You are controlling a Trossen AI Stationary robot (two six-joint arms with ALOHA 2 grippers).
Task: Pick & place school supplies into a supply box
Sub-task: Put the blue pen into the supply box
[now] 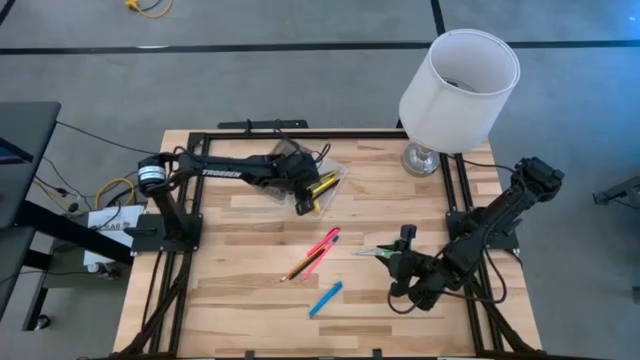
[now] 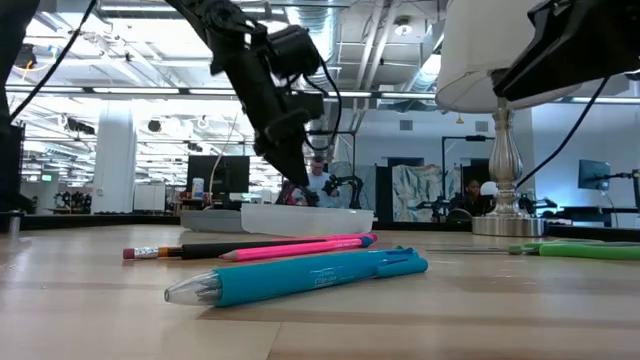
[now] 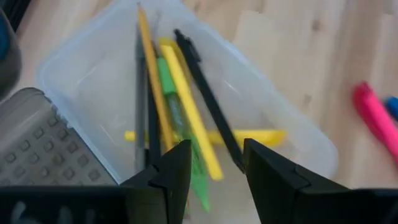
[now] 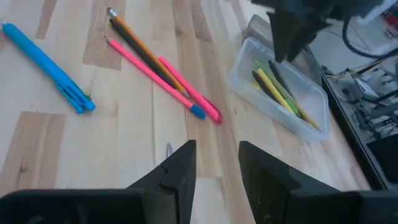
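Over the far left part of the table, the left gripper (image 3: 214,171) hangs just above the supply box (image 3: 273,112), its two dark fingers parted with nothing between them. Directly below lie yellow pencils (image 3: 186,112), a dark pen (image 3: 205,93) and a green marker (image 3: 171,93), all inside the clear tray, with the grey grid-textured lid (image 3: 37,149) beside it. The step in hand looks like a drop-off just finished: the jaws stand apart over the box and the item sits among the rest.

Out toward the middle of the table, a loose cluster waits: a pink pen (image 4: 189,87), a thin pink pencil (image 4: 140,62), a dark pen (image 4: 140,46) and an orange pencil (image 4: 127,31) lying close together, touching or nearly so. A blue marker (image 4: 46,59) lies apart from them, nearer the table's front edge. The green-handled scissors (image 1: 378,251) rest just beside the right gripper (image 4: 216,165), which hovers near the right side with fingers spread and empty, facing the cluster. A white lamp (image 1: 455,85) stands at the far right corner.

The next move likely calls for one arm to descend on a single stick from the cluster, closing across its narrow width without dragging its neighbours.
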